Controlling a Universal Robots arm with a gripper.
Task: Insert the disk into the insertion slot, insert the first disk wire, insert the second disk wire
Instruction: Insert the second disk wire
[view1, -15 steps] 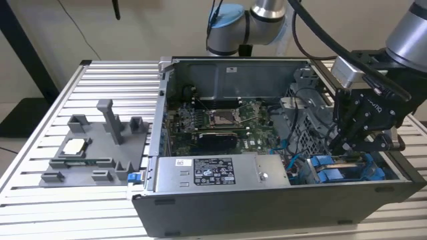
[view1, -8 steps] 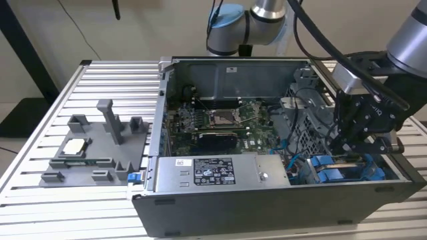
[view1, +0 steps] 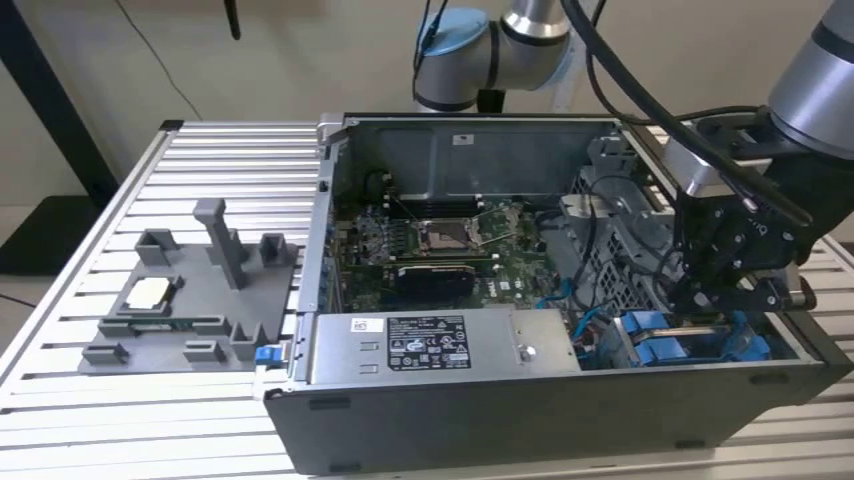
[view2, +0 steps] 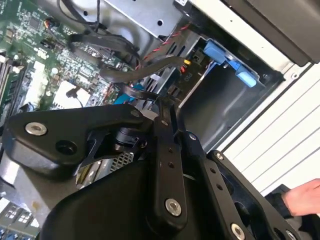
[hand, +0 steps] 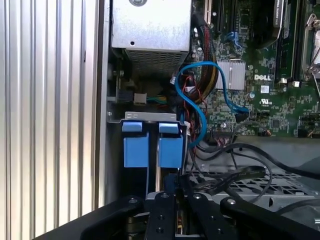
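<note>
The gripper is reaching down into the open computer case at the exterior view's right, hanging just above the disk. The disk is sitting in the insertion slot in the case's near corner, its blue frame tabs showing in the first wrist view. Its long axis is apparently running down into the bay, though most of it is hidden. The jaws are nearly together. A blue cable is looping over the motherboard nearby.
</note>
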